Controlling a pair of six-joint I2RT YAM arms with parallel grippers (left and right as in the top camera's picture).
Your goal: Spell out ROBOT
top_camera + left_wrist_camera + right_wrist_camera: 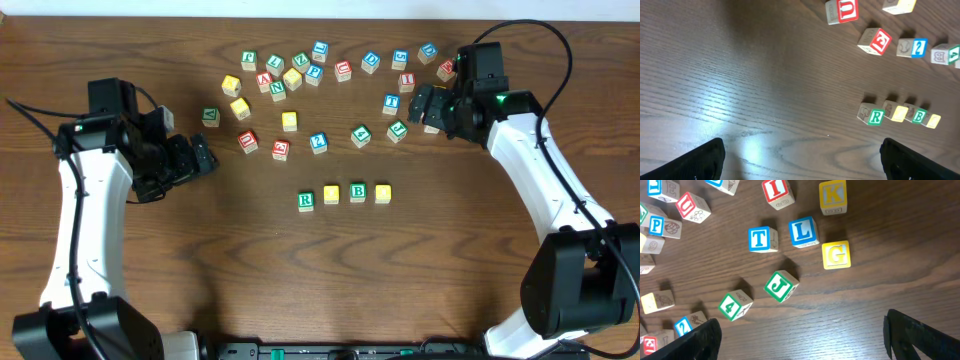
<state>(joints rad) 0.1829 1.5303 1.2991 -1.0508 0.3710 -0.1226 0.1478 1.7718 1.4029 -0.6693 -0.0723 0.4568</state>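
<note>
Right wrist shows T block [762,239] (L block [803,231] close by, not touching it).

A robotics lab bench: two white arms [85,210] trailing black cables [545,35] flank a wood-grain table [200,270] strewn with alphabet blocks [290,121].

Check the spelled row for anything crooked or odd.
The four-block row runs slightly slanted: the R block sits lower in the overhead view than the rest. It stops at four blocks; a T block lies among the scattered blocks. Nothing looks damaged.
</note>
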